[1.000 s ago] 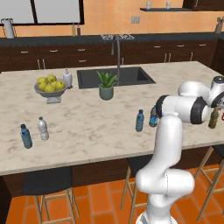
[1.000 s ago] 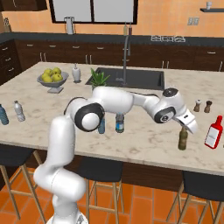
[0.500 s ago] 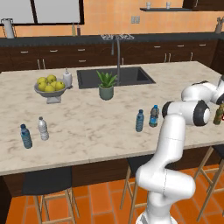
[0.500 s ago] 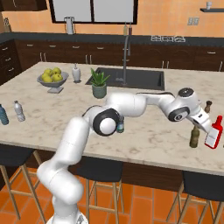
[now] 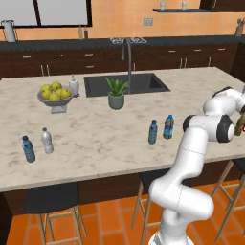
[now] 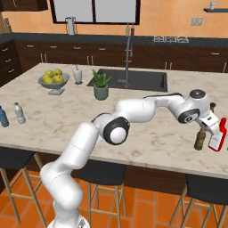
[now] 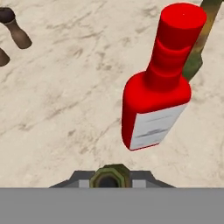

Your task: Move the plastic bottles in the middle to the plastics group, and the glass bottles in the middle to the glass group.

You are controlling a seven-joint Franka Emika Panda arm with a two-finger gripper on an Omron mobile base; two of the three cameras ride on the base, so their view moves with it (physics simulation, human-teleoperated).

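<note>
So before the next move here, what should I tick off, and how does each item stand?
1. Glass bottle held: ok, its neck sits in the gripper, and in the hand view its top lies between the fingers.
2. Brought to the glass group: ok, it hangs right beside the red bottle.
3. Base set down on the counter: cannot tell.
4. Gap to the red bottle: cannot tell, they look very close.
5. Middle cleared of plastics: not ok, the light blue bottle and the darker bottle stand mid-counter.
6. Plastics group upright: ok.
</note>
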